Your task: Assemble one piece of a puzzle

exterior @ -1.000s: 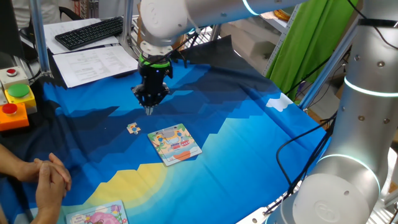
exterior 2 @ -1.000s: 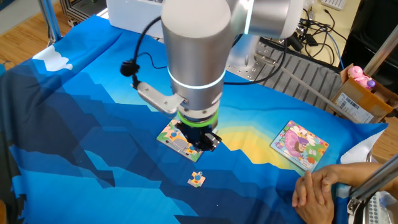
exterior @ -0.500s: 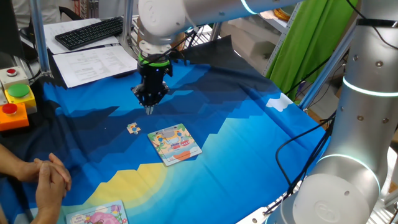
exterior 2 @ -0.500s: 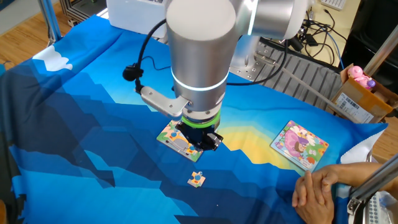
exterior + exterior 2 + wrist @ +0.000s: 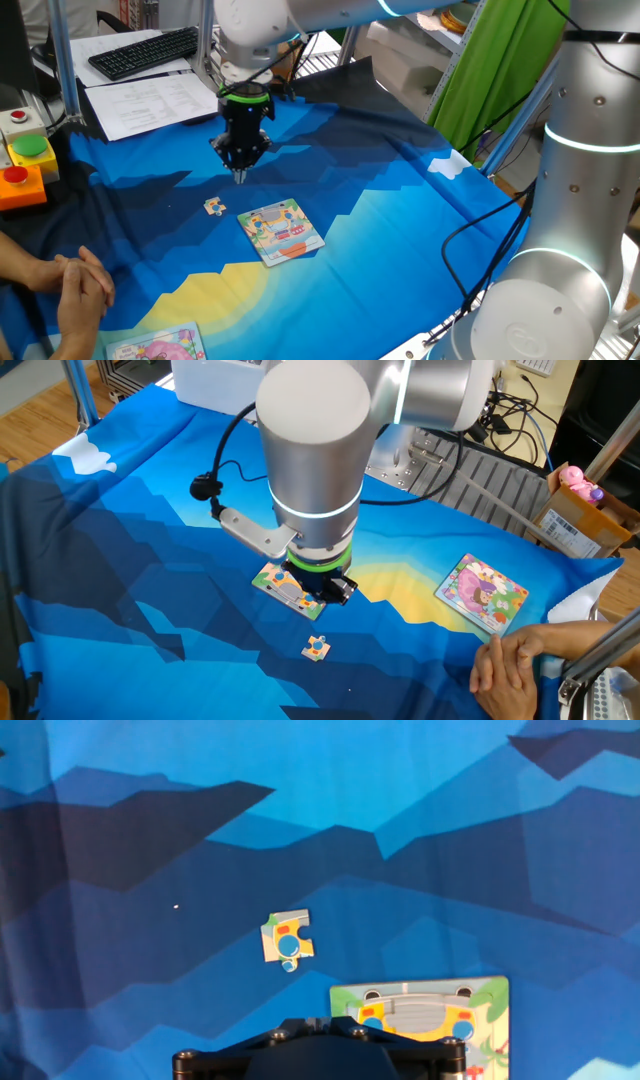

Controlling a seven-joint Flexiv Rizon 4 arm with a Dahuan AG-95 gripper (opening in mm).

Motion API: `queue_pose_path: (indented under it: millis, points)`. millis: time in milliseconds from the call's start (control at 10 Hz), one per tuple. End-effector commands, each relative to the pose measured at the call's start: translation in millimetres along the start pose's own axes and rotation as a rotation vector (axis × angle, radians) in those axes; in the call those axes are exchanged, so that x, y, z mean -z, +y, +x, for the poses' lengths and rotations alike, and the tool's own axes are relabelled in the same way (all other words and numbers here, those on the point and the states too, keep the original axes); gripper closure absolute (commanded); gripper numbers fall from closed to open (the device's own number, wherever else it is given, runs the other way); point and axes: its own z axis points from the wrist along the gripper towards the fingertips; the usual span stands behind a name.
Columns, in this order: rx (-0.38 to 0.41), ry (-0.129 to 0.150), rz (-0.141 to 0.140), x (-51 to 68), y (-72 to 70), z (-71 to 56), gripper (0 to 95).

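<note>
The piece (image 5: 214, 206) lies loose on the blue cloth, just left of the puzzle (image 5: 281, 231), a small square cartoon board. My gripper (image 5: 240, 178) hangs point-down above the cloth, behind the piece, with its fingers together and nothing in them. In the other fixed view the gripper (image 5: 326, 592) covers part of the puzzle (image 5: 275, 581), and the piece (image 5: 317, 648) lies in front of it. In the hand view the piece (image 5: 288, 938) sits mid-frame, the puzzle (image 5: 430, 1015) at the lower right, and only the black gripper body shows at the bottom edge.
A pink-pictured board (image 5: 155, 345) lies at the cloth's near corner and also shows in the other fixed view (image 5: 481, 592). A person's clasped hands (image 5: 80, 285) rest next to it. A button box (image 5: 25, 165), papers and a keyboard (image 5: 145, 52) stand at the left.
The arm's upper links have shifted slightly. The gripper tip stays almost where it was above the cloth. The piece and the puzzle have not moved.
</note>
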Motion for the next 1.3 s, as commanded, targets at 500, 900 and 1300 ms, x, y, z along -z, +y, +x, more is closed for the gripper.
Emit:
queue_pose_path:
  millis: [500, 900, 1300]
  points:
    - [0.056, 0.018, 0.006, -0.1, 0.3, -0.9, 38.0]
    - [0.061, 0.005, 0.0, -14.9, 7.2, -14.1, 38.0]
    - [0.056, -0.025, -0.016, -32.8, 18.7, -24.4, 38.0]
